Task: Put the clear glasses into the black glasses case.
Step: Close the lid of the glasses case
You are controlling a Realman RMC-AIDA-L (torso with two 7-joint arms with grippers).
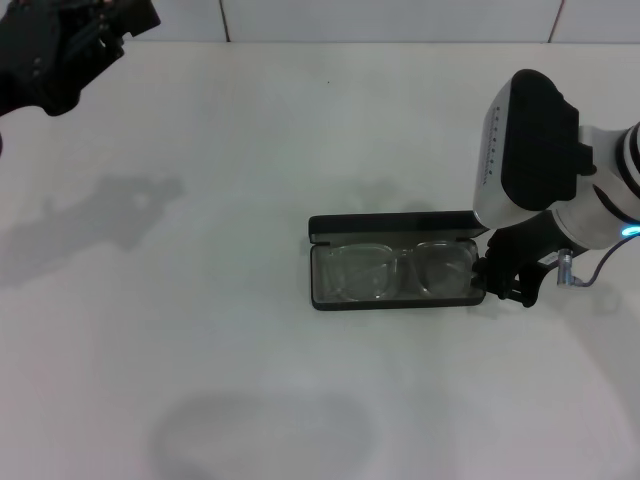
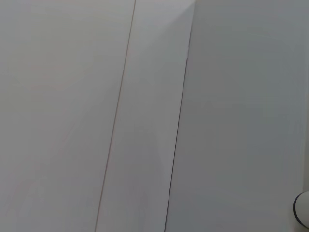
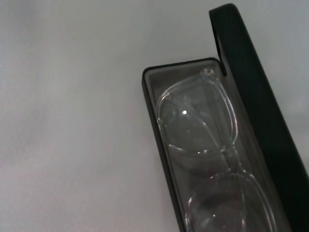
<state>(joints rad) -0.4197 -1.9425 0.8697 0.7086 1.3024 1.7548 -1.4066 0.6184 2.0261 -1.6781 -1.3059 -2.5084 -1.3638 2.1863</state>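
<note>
You can see the clear glasses (image 1: pixel 400 270) lying folded inside the open black glasses case (image 1: pixel 395 228) on the white table (image 1: pixel 200 330). The right gripper (image 1: pixel 512 280) sits at the case's right end, its fingers mostly hidden; I cannot tell their state. The left gripper (image 1: pixel 60 50) is parked top left, cut off.

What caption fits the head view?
Clear glasses lie inside open black case; right gripper beside it.
</note>
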